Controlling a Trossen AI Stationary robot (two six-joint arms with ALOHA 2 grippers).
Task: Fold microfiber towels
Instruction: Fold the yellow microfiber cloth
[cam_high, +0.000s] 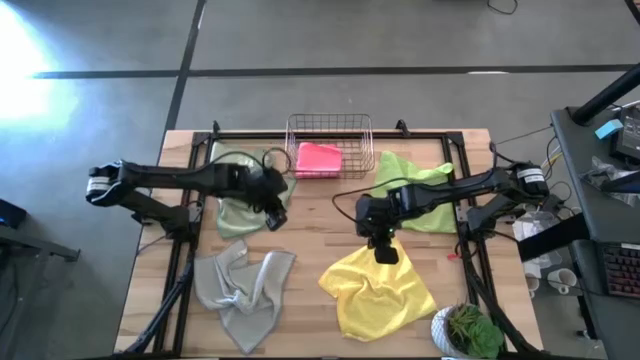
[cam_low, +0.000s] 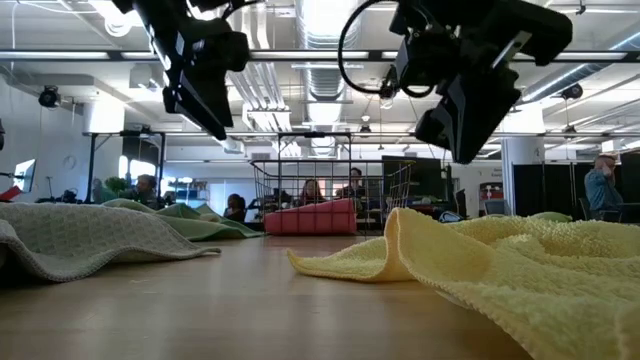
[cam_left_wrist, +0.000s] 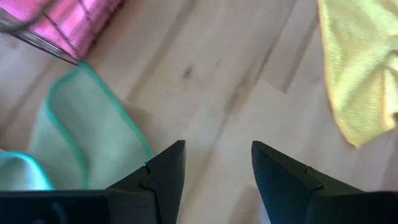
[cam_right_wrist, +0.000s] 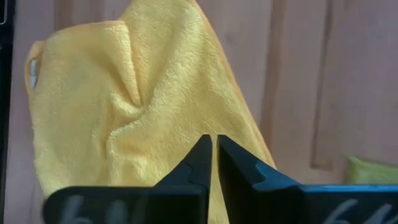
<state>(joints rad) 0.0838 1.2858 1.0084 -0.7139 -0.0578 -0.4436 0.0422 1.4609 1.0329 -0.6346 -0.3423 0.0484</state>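
Observation:
A crumpled yellow towel (cam_high: 380, 292) lies at the near right of the table. My right gripper (cam_high: 385, 252) hangs shut above its far edge (cam_right_wrist: 124, 99); in the low view the gripper (cam_low: 465, 140) is well clear of the cloth (cam_low: 520, 250). My left gripper (cam_high: 273, 213) is open in the air over bare wood (cam_left_wrist: 217, 149), beside the pale sage green towel (cam_high: 238, 205). A grey-beige towel (cam_high: 240, 285) lies bunched at the near left. A lime green towel (cam_high: 415, 180) lies at the far right. A folded pink towel (cam_high: 320, 158) rests inside the wire basket (cam_high: 330, 125).
The wire basket stands at the middle of the far edge. A potted plant (cam_high: 468, 330) sits at the near right corner. Black frame rails (cam_high: 180, 250) run along the left and right sides. Bare wood (cam_high: 320, 225) lies between the towels at the table's middle.

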